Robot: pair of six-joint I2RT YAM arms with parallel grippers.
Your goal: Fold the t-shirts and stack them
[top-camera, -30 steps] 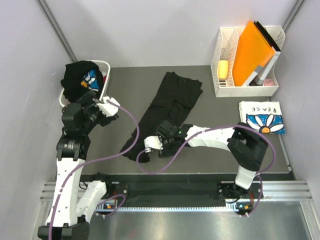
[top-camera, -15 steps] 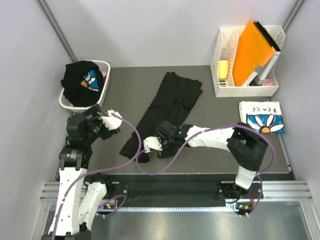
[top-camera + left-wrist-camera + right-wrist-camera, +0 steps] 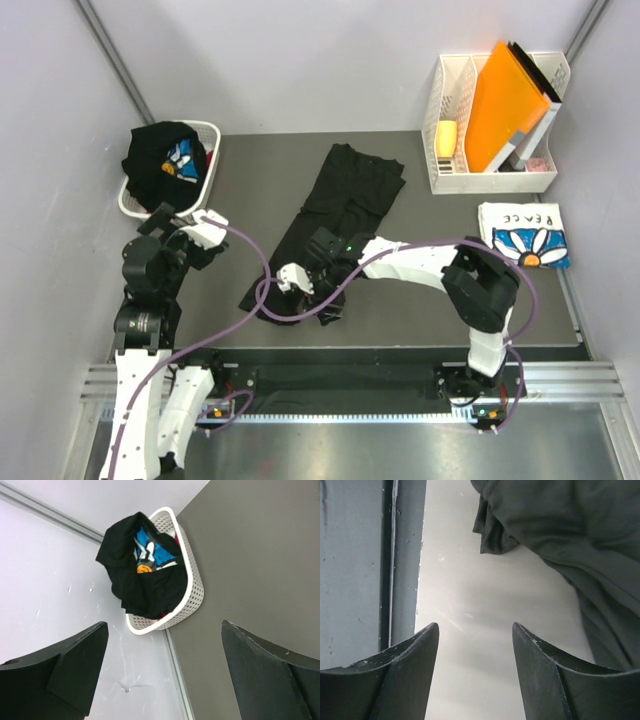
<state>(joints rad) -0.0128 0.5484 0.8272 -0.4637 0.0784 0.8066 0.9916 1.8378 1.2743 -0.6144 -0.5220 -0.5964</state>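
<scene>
Black t-shirt [image 3: 570, 530] lies just beyond the right gripper [image 3: 475, 627]; jaws apart, seemingly empty.

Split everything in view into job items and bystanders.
Job:
plain black tee, laid out
black printed tee, bundled
folded white daisy tee

Bystanders:
laundry basket
orange folder
white file rack

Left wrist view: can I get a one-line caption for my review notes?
Left gripper, jaws wide open and empty, faces the white laundry basket holding a crumpled black printed t-shirt.
</scene>
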